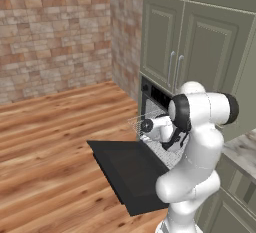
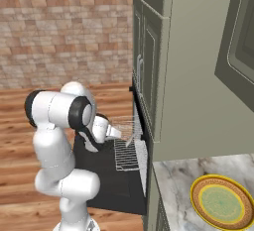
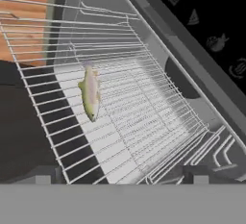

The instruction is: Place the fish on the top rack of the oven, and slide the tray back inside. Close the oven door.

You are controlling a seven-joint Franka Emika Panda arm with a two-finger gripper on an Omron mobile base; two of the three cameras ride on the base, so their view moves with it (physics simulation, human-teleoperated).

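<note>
Even, soft rendered light with no glare brightens all views, the oven door point(image 1: 131, 175) reading flat black, the top rack point(image 3: 120, 117) casting striped shadows, and every picture coarse and slightly blurred at fine bars.

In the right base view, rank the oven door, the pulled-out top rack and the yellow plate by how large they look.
1. oven door, largest.
2. yellow plate.
3. top rack, smallest; the plate sits nearer the camera, so it looks larger.
</note>
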